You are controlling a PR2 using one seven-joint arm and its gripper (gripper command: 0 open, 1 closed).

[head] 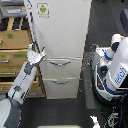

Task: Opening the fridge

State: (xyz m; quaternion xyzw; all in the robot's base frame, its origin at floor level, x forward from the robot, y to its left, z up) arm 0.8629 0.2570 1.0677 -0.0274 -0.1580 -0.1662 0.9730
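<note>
The fridge (62,30) is a tall white unit in the middle of the exterior view, with a green android sticker (43,9) on its large upper door. Below the door are two drawers with curved silver handles (60,63), one above the other. All look closed. My arm (24,80) reaches up from the lower left. Its gripper (37,50) sits at the lower left corner of the upper door, right by the door's edge. The two pale fingers (32,47) are spread apart, with nothing clearly held between them.
A tan wooden drawer cabinet (12,40) with green labels stands directly against the fridge on the exterior view's left, behind my arm. A white and blue robot body (115,70) with cables stands on the exterior view's right. The floor is dark.
</note>
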